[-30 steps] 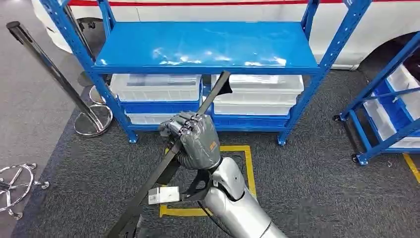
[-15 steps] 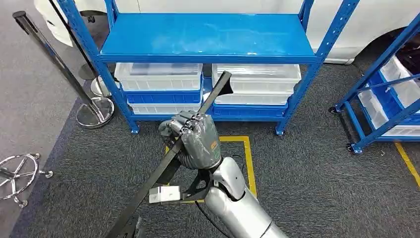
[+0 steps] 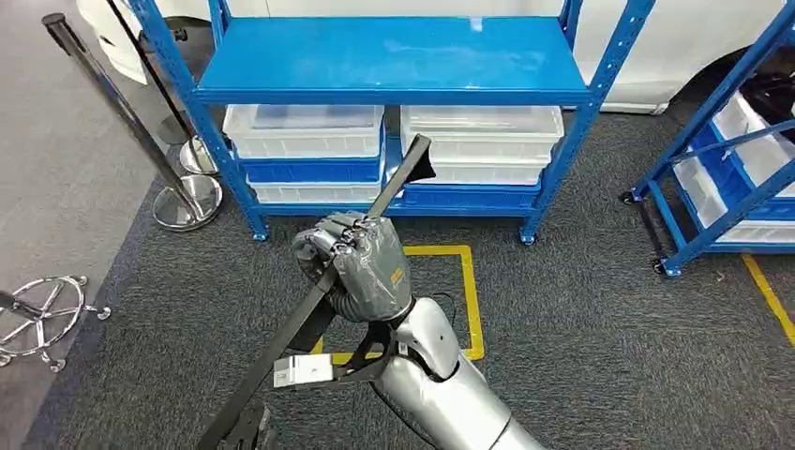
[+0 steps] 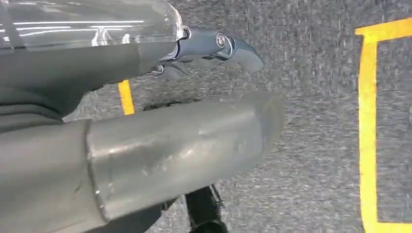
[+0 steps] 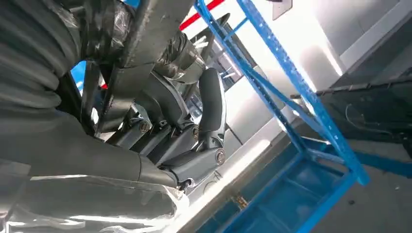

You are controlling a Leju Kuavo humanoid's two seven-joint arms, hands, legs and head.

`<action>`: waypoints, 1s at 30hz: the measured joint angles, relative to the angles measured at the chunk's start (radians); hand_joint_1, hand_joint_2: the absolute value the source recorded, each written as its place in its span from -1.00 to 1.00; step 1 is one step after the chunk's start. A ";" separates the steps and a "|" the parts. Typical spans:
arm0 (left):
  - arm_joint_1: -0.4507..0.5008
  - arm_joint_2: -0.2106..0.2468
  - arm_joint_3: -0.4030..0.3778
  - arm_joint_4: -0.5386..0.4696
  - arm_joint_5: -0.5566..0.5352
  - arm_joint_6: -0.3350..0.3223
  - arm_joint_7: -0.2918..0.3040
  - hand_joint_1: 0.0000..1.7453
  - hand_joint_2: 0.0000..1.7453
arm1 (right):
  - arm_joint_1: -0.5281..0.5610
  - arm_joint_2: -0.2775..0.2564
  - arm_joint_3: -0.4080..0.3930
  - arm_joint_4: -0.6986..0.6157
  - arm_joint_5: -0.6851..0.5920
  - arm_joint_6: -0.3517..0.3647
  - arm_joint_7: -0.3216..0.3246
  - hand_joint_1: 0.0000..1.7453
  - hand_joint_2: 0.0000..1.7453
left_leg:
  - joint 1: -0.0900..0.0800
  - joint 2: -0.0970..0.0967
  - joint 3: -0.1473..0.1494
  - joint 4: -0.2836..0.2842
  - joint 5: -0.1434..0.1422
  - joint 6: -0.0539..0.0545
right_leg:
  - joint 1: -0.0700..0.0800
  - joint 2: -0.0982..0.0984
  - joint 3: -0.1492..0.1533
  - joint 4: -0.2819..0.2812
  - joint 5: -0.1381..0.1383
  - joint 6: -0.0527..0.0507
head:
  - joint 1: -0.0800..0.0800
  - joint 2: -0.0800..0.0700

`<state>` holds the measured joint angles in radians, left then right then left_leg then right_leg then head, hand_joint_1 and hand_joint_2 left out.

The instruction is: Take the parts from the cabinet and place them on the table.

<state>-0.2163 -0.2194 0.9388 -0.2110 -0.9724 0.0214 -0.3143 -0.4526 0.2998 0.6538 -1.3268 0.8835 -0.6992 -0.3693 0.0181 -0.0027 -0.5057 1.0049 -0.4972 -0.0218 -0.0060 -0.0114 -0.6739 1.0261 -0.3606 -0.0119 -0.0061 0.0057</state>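
one long black part (image 3: pixel 309 314) is clenched in the right hand (image 3: pixel 361 267), slanting in front of the blue rack (image 3: pixel 394 61), its upper tip near the rack's clear bins (image 3: pixel 305 131). swinging it could clip the rack's post. the left hand (image 4: pixel 214 46), seen from its wrist, hangs released over carpet; the right wrist view shows fingers (image 5: pixel 211 104) wrapping the part.

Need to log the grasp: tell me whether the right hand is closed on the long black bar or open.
Closed on it: the right hand has its fingers wrapped around the black bar, which slants through the fist.
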 joint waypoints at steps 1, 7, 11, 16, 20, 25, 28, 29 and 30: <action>0.000 0.000 0.000 0.000 0.001 0.000 0.001 -1.00 -1.00 | -0.002 0.000 0.002 0.000 0.000 0.000 0.000 1.00 1.00 | -0.002 0.000 -0.007 0.000 0.002 0.005 | -0.001 0.000 -0.002 -0.001 0.010 0.006 | 0.000 0.000; -0.002 -0.004 0.000 0.000 0.001 0.003 0.003 -1.00 -1.00 | -0.002 -0.007 0.004 0.000 0.001 0.000 0.003 1.00 1.00 | -0.001 0.010 -0.076 -0.004 0.071 0.050 | -0.006 0.008 -0.089 0.249 -0.206 0.027 | 0.000 0.000; -0.001 -0.004 0.000 0.000 0.001 0.005 0.005 -1.00 -1.00 | -0.002 -0.011 0.004 0.000 0.001 0.000 0.004 1.00 1.00 | -0.007 0.011 -0.143 0.006 0.115 0.044 | -0.006 0.008 -0.002 0.239 -0.131 0.019 | 0.000 0.000; -0.001 -0.005 0.000 0.000 0.002 0.007 0.006 -1.00 -1.00 | -0.008 -0.010 0.008 -0.002 0.001 0.000 0.005 1.00 1.00 | -0.008 0.011 -0.169 0.004 0.162 0.018 | 0.012 0.011 0.155 0.001 -0.161 -0.002 | 0.000 0.000; 0.006 -0.005 0.001 0.000 0.002 0.007 0.009 -1.00 -1.00 | -0.009 -0.010 0.010 0.000 0.000 0.000 0.005 1.00 1.00 | -0.003 0.008 -0.204 0.060 0.068 -0.002 | 0.001 0.003 0.111 -0.009 -0.105 -0.035 | -0.002 0.000; 0.005 -0.005 0.001 0.000 0.000 0.008 0.011 -1.00 -1.00 | -0.006 -0.010 0.010 0.000 0.002 0.000 0.003 1.00 1.00 | -0.001 0.008 -0.211 0.312 -0.024 -0.012 | 0.004 0.002 0.021 0.000 -0.038 -0.034 | -0.002 0.000; 0.000 -0.004 0.001 0.000 -0.001 0.009 0.011 -1.00 -1.00 | -0.006 -0.008 0.010 -0.002 0.002 0.000 0.000 1.00 1.00 | -0.001 0.008 -0.033 0.112 0.018 -0.004 | 0.002 0.003 -0.023 0.012 -0.005 -0.024 | -0.002 0.000; -0.004 -0.004 0.001 0.000 -0.001 0.010 0.011 -1.00 -1.00 | -0.007 -0.007 0.010 -0.003 0.002 0.000 0.000 1.00 1.00 | -0.008 0.007 0.031 0.014 -0.030 -0.001 | 0.007 0.003 -0.033 0.015 0.004 -0.017 | -0.002 0.000; -0.006 -0.004 0.001 0.000 -0.001 0.010 0.011 -1.00 -1.00 | -0.007 -0.006 0.010 -0.004 0.002 0.000 0.000 1.00 1.00 | -0.009 0.007 0.035 -0.004 -0.037 0.006 | 0.006 -0.001 -0.033 0.013 0.015 -0.011 | -0.001 0.000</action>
<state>-0.2227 -0.2232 0.9396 -0.2110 -0.9735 0.0313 -0.3033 -0.4594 0.2934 0.6634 -1.3306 0.8854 -0.6996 -0.3696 0.0089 0.0044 -0.4710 1.0007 -0.5341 -0.0154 -0.0001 -0.0121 -0.7066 1.0391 -0.3452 -0.0228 -0.0076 0.0057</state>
